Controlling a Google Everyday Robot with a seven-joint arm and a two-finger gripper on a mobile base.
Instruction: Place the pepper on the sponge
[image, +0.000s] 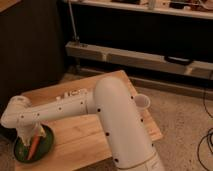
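Hanging over one pepper (33, 148) — one gripper (30, 137)

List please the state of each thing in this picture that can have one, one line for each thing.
pepper, lying slanted in the green dish, not on the sponge.
green dish, upright on a corner of the table, holding the pepper.
hand, lowered over the dish at the pepper's upper end; it does not hold the pepper.
sponge, not in view.
pale cup, upright at the table's edge beside the arm.
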